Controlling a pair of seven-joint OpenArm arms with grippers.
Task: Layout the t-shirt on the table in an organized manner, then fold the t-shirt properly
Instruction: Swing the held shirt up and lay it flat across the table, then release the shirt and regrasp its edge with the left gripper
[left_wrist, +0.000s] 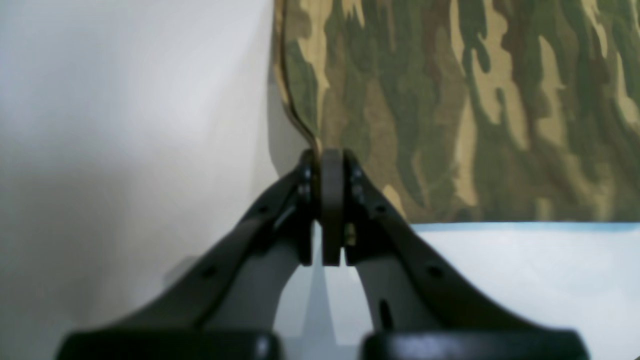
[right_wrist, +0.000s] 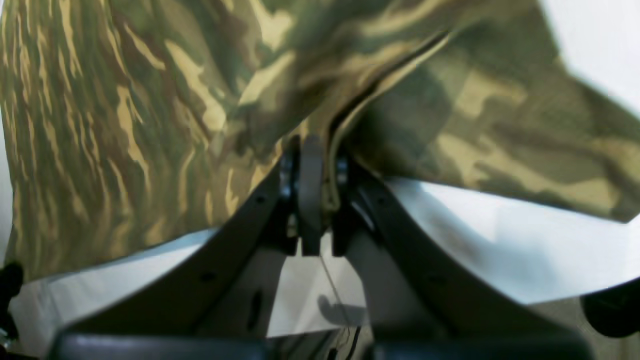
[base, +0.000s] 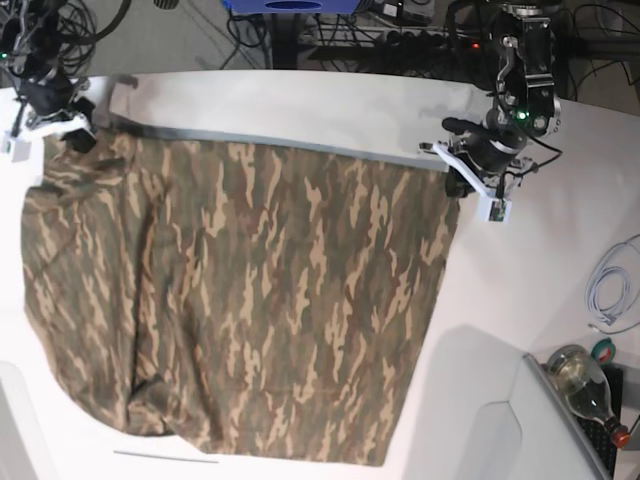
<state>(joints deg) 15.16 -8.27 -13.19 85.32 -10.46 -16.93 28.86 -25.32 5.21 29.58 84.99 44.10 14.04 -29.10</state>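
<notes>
Layout stage: 2 grippers clamped on the far edge of the t-shirt (base: 240, 290), spread over the table (base: 300, 100).
Right gripper (right_wrist: 312, 165) pinches bunched cloth; left gripper (left_wrist: 332, 170) pinches 1 corner. Risk: uneven pull slips the thin corner, leaving the near-left wrinkles.

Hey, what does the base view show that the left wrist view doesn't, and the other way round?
Only the base view shows the whole t-shirt spread over the table, both arms at its far corners, the right claw, a white cable and a bottle at the table's edge. Only the left wrist view shows the left claw close up, shut on the t-shirt's edge, with the cloth hanging clear of the surface there. Both show the camouflage t-shirt, the white table and the left claw at a corner.
</notes>
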